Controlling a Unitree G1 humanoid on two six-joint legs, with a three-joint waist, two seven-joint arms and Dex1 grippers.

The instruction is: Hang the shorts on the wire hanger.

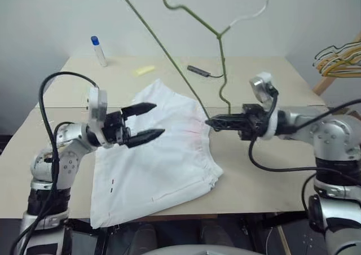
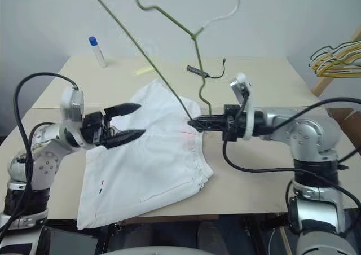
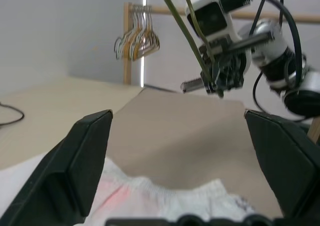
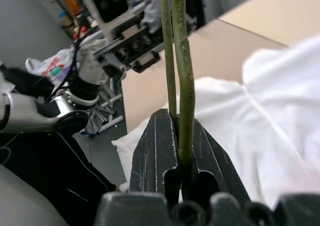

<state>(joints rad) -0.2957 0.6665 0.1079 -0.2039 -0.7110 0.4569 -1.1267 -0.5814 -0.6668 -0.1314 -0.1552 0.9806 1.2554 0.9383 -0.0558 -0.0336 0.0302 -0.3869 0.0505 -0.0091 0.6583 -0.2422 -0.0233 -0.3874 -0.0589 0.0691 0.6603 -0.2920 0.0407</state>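
Note:
The white shorts [image 1: 158, 153] lie flat on the table, with the gathered waistband and its faint pink marks [image 1: 194, 132] toward my right arm. My left gripper [image 1: 158, 118] hovers over their left part, pointing right, open with nothing between its fingers. My right gripper [image 1: 210, 121] points left at the waistband's edge and is shut on the wire hanger [image 1: 222, 55]. The olive wire rises from the closed fingers [image 4: 160, 141] high above the table, its loop tilted up and to the left. In the left wrist view the waistband [image 3: 165, 193] sits just below the open fingers.
The beige table [image 1: 271, 176] also carries a small bottle with a blue cap [image 1: 98, 51], a yellow slip [image 1: 144, 70] and a dark stick with a cord [image 1: 198, 70] at the back. A bunch of yellowish and dark hangers [image 1: 338, 60] hangs at the far right.

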